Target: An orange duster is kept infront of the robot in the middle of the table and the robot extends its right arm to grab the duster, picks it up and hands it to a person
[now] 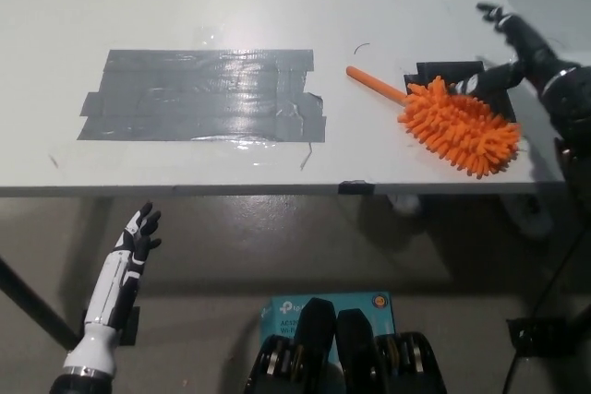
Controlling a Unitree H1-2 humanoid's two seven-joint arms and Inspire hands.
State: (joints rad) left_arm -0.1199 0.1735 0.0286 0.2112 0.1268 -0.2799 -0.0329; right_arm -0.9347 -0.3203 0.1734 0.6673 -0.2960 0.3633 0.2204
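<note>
The orange duster (457, 124) lies flat on the white table (277, 6), right of centre, its thin handle (374, 85) pointing up-left and its bristly head over a black tape patch (454, 75). My black right hand (511, 48) hovers open just beyond the duster's head at the table's right side, fingers spread, not touching it. My white left hand (137, 235) hangs open below the table's front edge at the lower left, holding nothing.
A large patch of grey tape (203, 96) covers the table's left-middle. A small black clip (355, 187) sits on the front edge. Below the table, a teal box (328, 304) rests on the floor.
</note>
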